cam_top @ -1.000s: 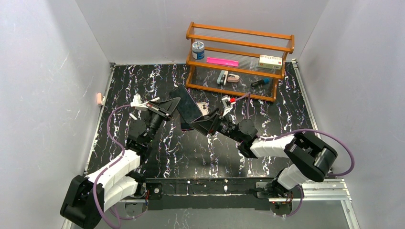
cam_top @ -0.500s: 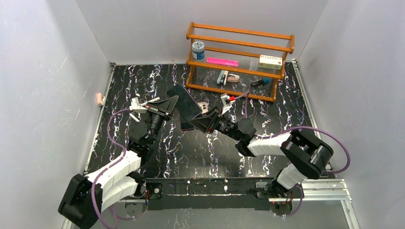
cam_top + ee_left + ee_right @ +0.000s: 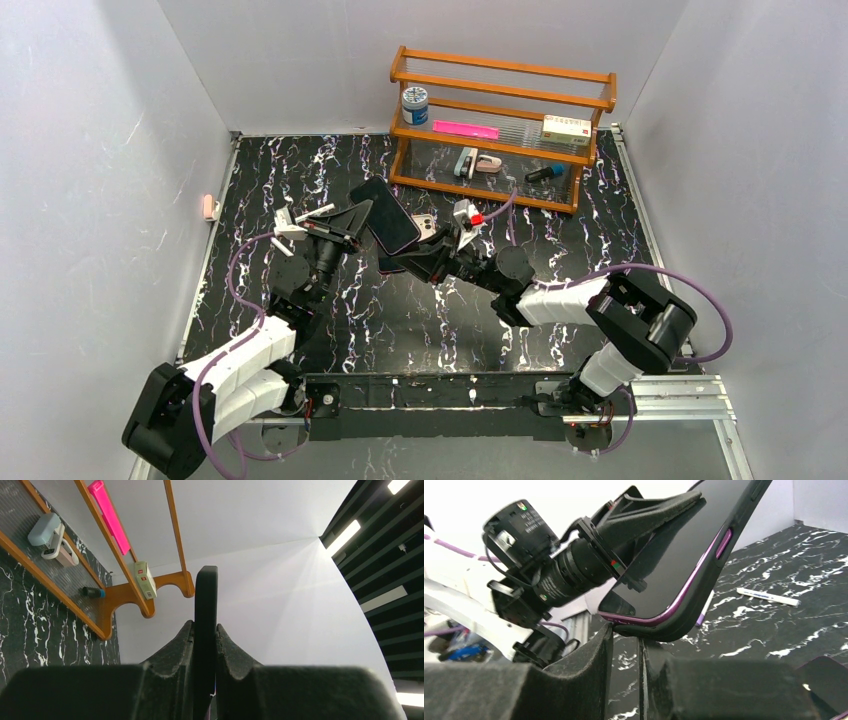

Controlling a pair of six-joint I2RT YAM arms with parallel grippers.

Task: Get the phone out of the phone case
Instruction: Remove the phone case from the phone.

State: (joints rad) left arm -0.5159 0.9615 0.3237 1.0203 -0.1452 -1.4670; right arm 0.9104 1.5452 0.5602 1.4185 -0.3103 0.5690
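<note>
Pinching the phone (image 3: 684,545), left gripper (image 3: 204,630) is holding firm. Right gripper (image 3: 625,636) is sitting nearly closed; phone case (image 3: 709,572) above, perhaps touching.

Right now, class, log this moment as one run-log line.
left gripper: shut on phone, held off table | right gripper: tips at phone case corner, grip unclear | phone: in case

Right gripper (image 3: 625,635): we log it shifted left beneath the phone's (image 3: 684,555) lower corner, jaws drawn nearly together.
</note>
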